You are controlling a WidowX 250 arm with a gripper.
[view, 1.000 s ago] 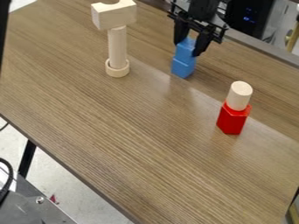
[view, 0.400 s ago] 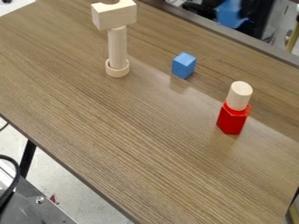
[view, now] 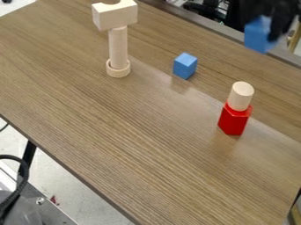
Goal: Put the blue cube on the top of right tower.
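Observation:
At the upper right, the black gripper [view: 271, 29] is shut on a blue cube [view: 258, 35], which hangs in the air past the table's back edge as seen here. The right tower stands lower down at the right: a red block [view: 234, 121] with an upright pale wooden cylinder [view: 240, 96] on it. The held cube is above and a little to the right of this tower in the view, apart from it. A second blue cube [view: 185, 66] sits on the table, right of the upper middle.
A left tower of pale wood stands at the upper left, with a ring [view: 118, 70] around the foot of a post [view: 118, 46] and a notched block [view: 115, 15] on top. The wooden table [view: 129, 132] spreads in front of both towers.
The upper blue cube was lifted off the lower one and carried up and to the right in the gripper, lately coming down somewhat. The lower cube and both towers kept their places.

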